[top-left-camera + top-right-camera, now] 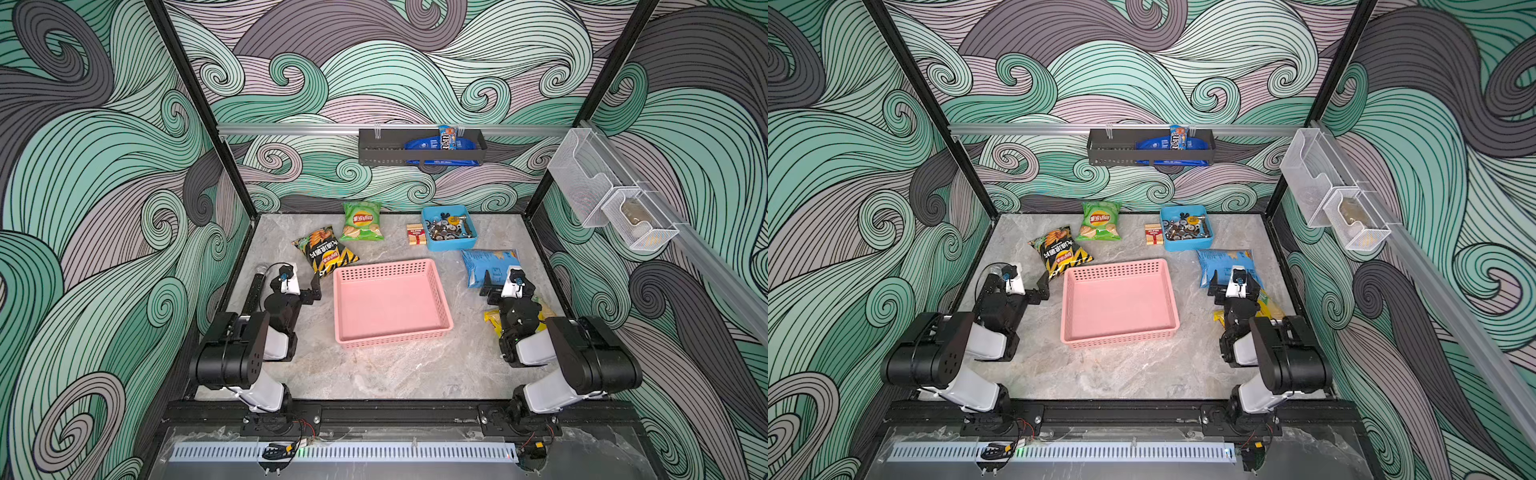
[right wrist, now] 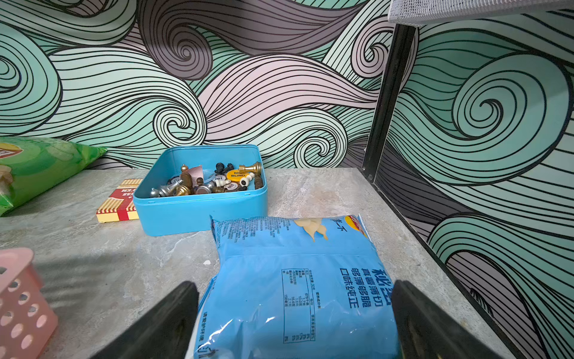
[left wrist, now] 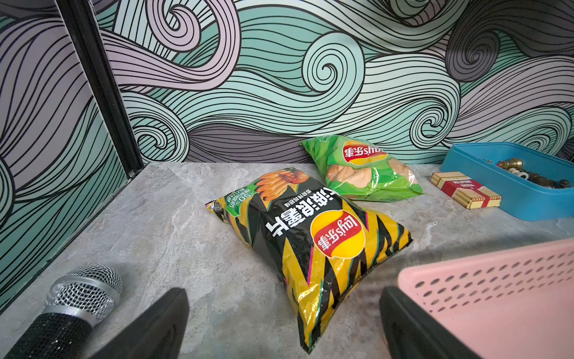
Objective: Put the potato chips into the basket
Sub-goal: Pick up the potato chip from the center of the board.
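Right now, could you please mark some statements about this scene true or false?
1. The pink basket holds no bags. True.
2. The green bag lies inside the blue tub. False: the green bag lies on the table, apart from the blue tub.
3. The right end effector is open at the blue bag. True.
4. The left end effector grips the black-and-yellow bag. False: the left end effector is open; the black-and-yellow bag lies free.

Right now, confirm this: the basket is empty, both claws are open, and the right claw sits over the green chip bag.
Wrong bag: the right claw sits over the blue chip bag, as the right wrist view shows; the green chip bag lies by the back wall. The basket is empty and the left claw, like the right, is open.
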### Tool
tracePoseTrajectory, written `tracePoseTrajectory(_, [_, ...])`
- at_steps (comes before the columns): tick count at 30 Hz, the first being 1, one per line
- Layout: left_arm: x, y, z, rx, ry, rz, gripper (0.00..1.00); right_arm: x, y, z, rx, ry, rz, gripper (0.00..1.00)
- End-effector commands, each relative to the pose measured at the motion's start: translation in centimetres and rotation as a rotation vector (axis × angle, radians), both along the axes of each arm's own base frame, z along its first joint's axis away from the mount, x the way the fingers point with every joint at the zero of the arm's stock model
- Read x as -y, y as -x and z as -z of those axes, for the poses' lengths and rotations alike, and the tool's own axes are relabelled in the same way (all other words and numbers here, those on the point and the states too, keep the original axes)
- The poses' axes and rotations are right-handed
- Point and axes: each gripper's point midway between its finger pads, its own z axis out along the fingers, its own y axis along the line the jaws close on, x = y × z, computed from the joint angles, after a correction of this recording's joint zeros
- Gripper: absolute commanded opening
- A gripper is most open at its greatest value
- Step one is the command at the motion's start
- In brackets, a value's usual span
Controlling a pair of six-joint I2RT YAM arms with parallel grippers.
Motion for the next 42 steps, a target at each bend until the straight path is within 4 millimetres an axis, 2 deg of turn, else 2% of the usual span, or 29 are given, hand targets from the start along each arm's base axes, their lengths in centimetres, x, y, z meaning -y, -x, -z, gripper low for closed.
tracePoseTrajectory(1, [0.3,0.0,-0.6,0.027,-0.004,0.014,0.99,0.1,-0.3,-1.0,0.033,-0.01,0.001,1.0])
tracePoseTrajectory(32, [0.2,0.0,-0.8,0.034,-0.001,0.007,0.99,0.3,-0.6,-0.8,0.023,-0.023,-0.006,1.0])
tracePoseTrajectory(36, [-0.3,0.3,-2.4,0.046,0.01,-0.016,0.99,1.0,0.0,-2.2,0.029,-0.023,0.071,1.0])
tracePoseTrajectory(38, [0.0,0.1,-4.1,0.044,-0.015,-0.001,0.99,1.3,0.3,-2.8,-0.019,-0.028,0.123,1.0])
tracePoseTrajectory(40, [-0.4,-0.3,-4.3,-0.051,-0.026,-0.023,0.99,1.4,0.4,-4.0,-0.049,-0.117,0.158,1.0])
tracePoseTrajectory(42, [-0.6,-0.5,-5.9,-0.114,-0.046,-0.027,0.99,1.5,1.0,-4.8,-0.069,-0.263,0.186,1.0])
